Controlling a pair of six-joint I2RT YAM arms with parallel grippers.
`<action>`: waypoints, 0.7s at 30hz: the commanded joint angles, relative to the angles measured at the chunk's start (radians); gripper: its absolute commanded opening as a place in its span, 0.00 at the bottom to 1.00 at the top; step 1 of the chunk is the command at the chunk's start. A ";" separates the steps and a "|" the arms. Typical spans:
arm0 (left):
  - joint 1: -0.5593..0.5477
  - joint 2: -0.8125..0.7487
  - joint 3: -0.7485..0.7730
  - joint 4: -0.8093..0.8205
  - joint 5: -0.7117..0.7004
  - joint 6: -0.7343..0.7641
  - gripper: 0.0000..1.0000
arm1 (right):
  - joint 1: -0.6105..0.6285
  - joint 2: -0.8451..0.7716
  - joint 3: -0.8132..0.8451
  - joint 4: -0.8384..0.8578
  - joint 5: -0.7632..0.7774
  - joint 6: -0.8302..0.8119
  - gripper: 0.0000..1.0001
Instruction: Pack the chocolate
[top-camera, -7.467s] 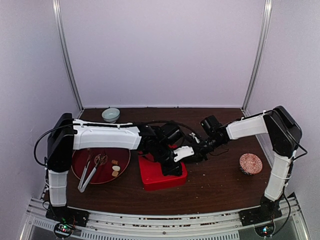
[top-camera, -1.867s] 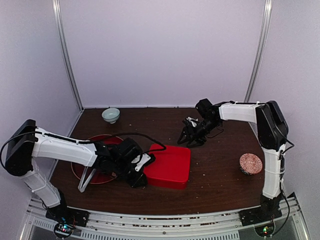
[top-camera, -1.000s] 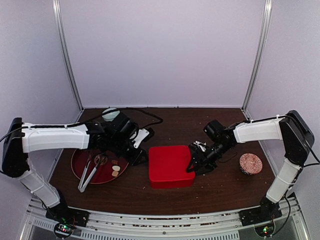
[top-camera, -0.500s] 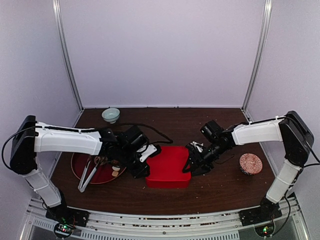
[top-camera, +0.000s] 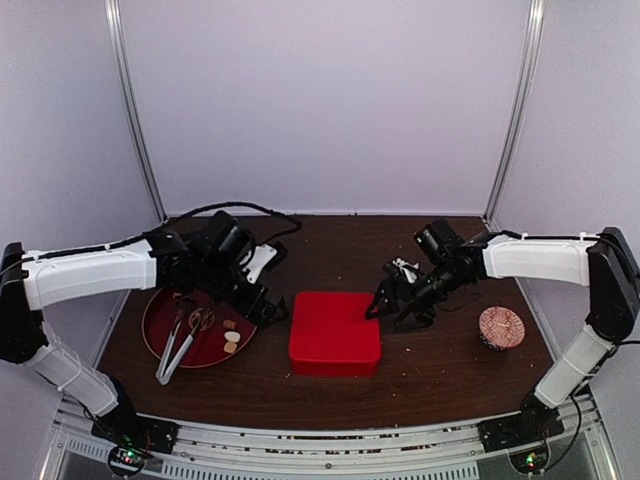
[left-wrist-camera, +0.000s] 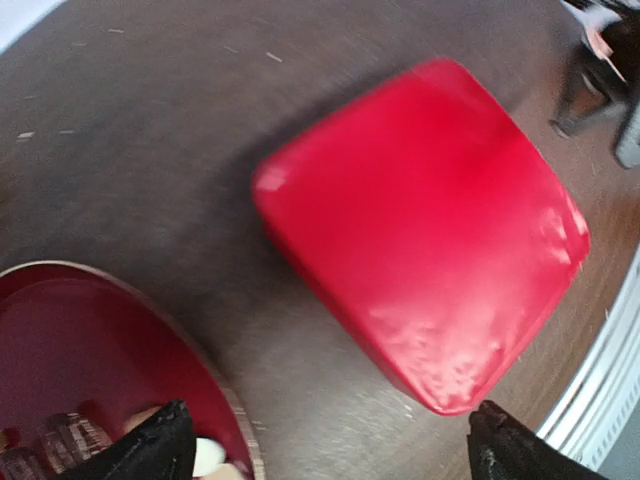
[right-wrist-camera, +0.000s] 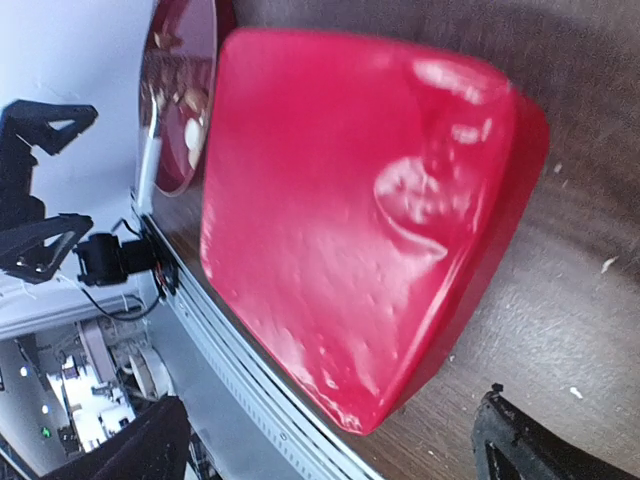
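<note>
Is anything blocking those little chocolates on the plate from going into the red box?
Yes: the red box is closed on top, so its inside is covered. The chocolates lie on the plate beside it, with only bare table between.

Robot lab booth: white walls (top-camera: 320, 100), aluminium posts (top-camera: 137, 120), wooden table (top-camera: 430, 385).

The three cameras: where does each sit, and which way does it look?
Top view: high behind the arms, looking down on the dark wooden table; both white arms, left hand and right hand show.
Left wrist view: on the left arm, looking down at the glossy red rounded box and round red plate; its black fingertips show.
Right wrist view: on the right arm, looking across the same box toward the plate; its black fingertips show.
Shared: all three show the box.
</note>
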 joint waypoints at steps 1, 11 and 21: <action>0.108 -0.063 0.079 -0.018 0.000 -0.010 0.98 | -0.075 -0.105 0.095 -0.059 0.071 -0.015 1.00; 0.357 -0.087 0.285 -0.163 -0.010 -0.083 0.98 | -0.199 -0.324 0.199 -0.098 0.203 -0.035 1.00; 0.508 -0.294 0.066 -0.168 -0.067 -0.125 0.98 | -0.250 -0.626 -0.082 0.055 0.343 0.024 1.00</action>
